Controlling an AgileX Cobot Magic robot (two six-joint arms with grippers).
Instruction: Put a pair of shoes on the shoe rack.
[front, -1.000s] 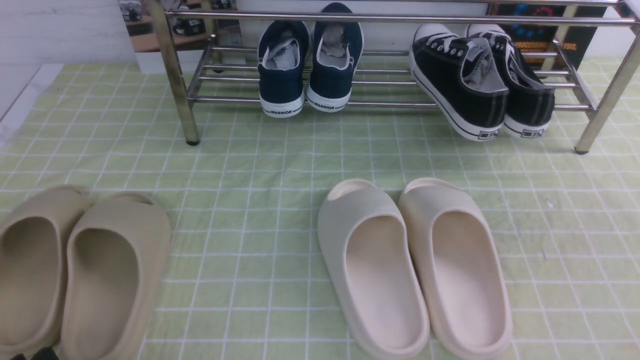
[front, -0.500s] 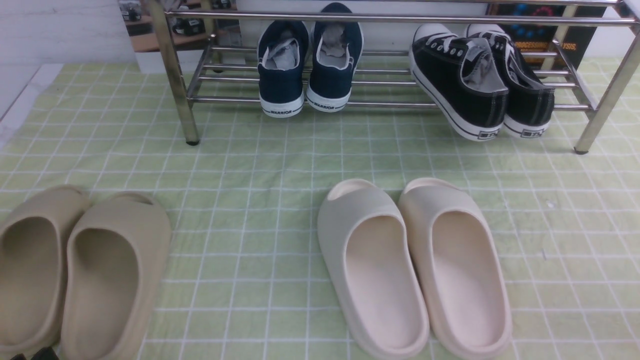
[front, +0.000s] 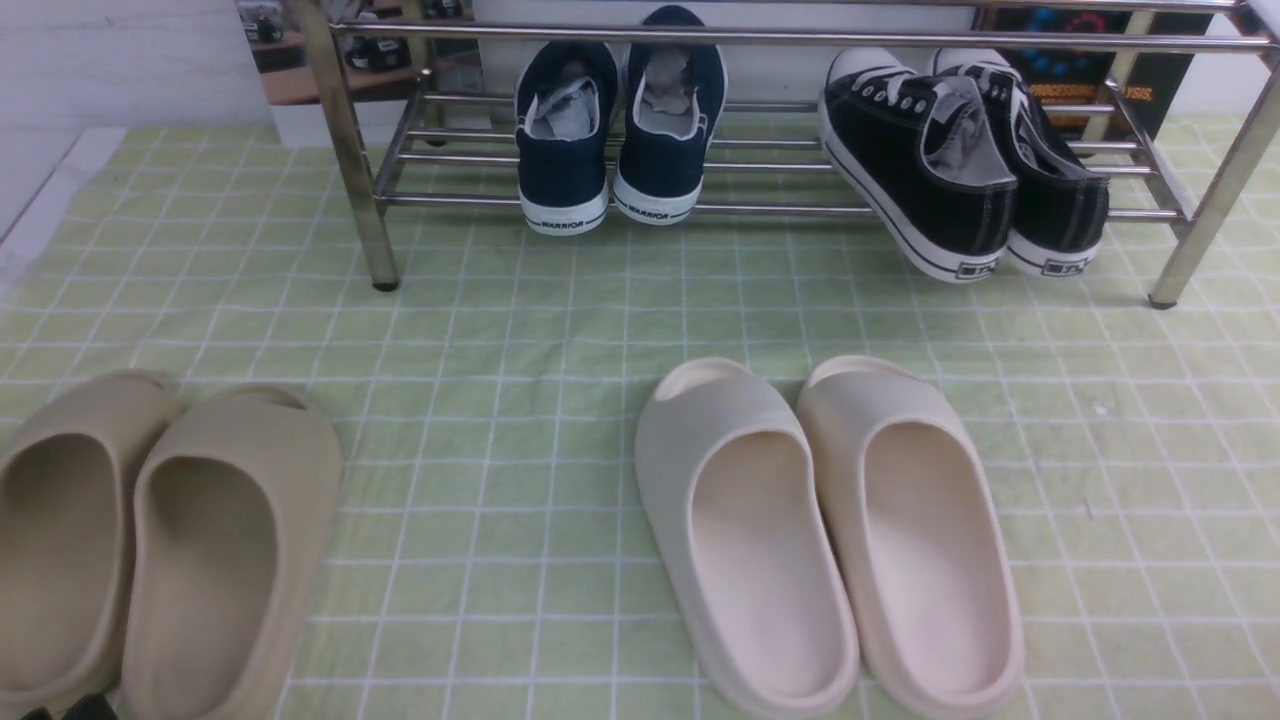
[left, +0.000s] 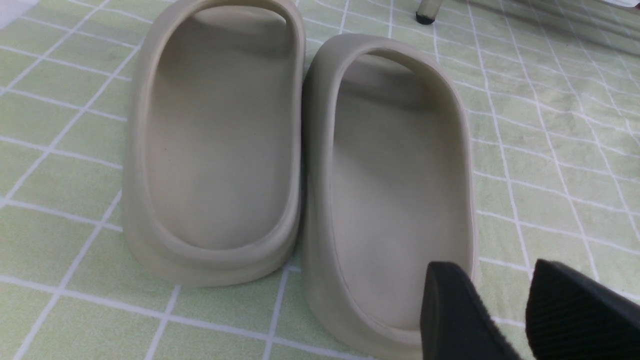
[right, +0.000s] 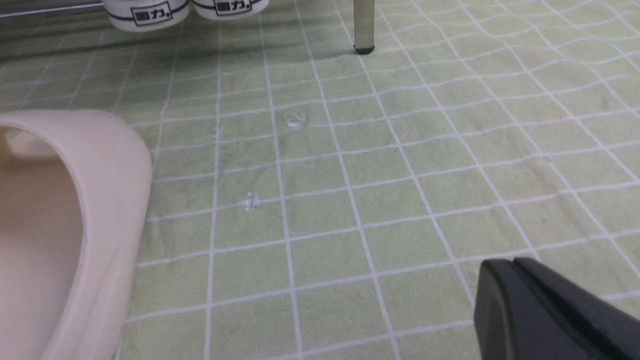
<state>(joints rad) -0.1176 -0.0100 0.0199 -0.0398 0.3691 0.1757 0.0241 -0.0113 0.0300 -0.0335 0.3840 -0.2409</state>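
Observation:
The two black canvas sneakers (front: 935, 160) with white toe caps and soles lie on the lower shelf of the chrome shoe rack (front: 790, 205), at its right end, heels sticking out over the front bar. Their white heels also show in the right wrist view (right: 145, 12). My left gripper (left: 492, 280) is open and empty, low over the cloth beside the heel of a beige slide (left: 390, 190). A dark bit of it shows at the front view's bottom left corner (front: 70, 708). My right gripper (right: 515, 267) is shut and empty above the cloth, to the right of the cream slides.
Navy blue WARRIOR sneakers (front: 620, 130) stand on the rack left of the black pair. Two beige slides (front: 150, 540) lie at the near left, two cream slides (front: 830, 530) near the middle. A green checked cloth (front: 520, 330) covers the table.

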